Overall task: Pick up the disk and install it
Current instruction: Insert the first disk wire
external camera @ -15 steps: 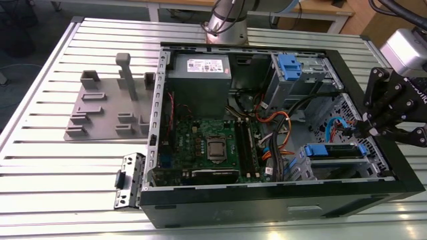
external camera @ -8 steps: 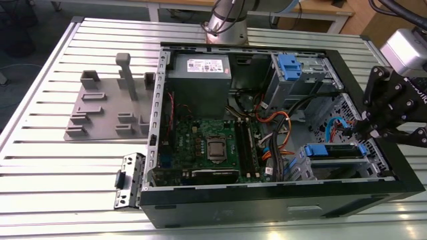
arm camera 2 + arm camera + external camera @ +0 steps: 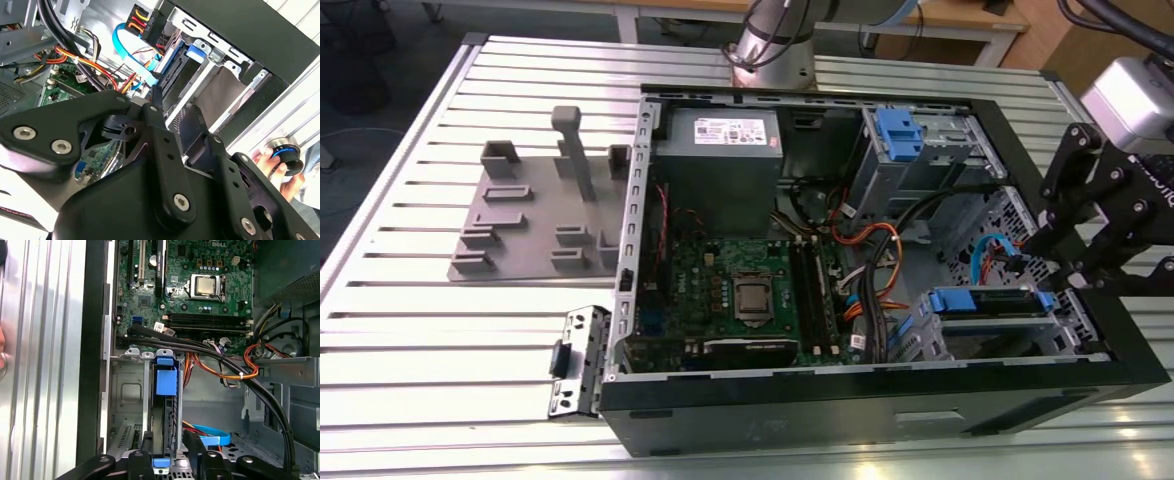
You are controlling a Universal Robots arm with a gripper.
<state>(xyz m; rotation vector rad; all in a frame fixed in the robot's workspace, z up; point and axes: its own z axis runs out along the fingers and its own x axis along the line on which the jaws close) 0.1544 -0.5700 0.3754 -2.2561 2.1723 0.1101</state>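
Note:
The disk [image 3: 987,300], a silver drive in a bright blue carrier, lies in the lower drive bay of the open computer case [image 3: 854,385], at the exterior view's right. In the first wrist view the disk [image 3: 167,410] stands edge-on in its metal slot, with the blue carrier tab at its far end. My gripper [image 3: 1070,275] is at the disk's outer end, by the case wall. In the first wrist view my gripper [image 3: 168,442] has its black fingers part open near the disk's end.
A grey power supply box [image 3: 720,150] and a green motherboard [image 3: 747,290] fill the case's other half. Orange and black cables [image 3: 874,250] run beside the bay. A bare blue bracket [image 3: 901,130] sits in the upper bay. A grey fixture plate [image 3: 534,220] lies on the table. A hand [image 3: 272,162] holds a round black knob outside the case.

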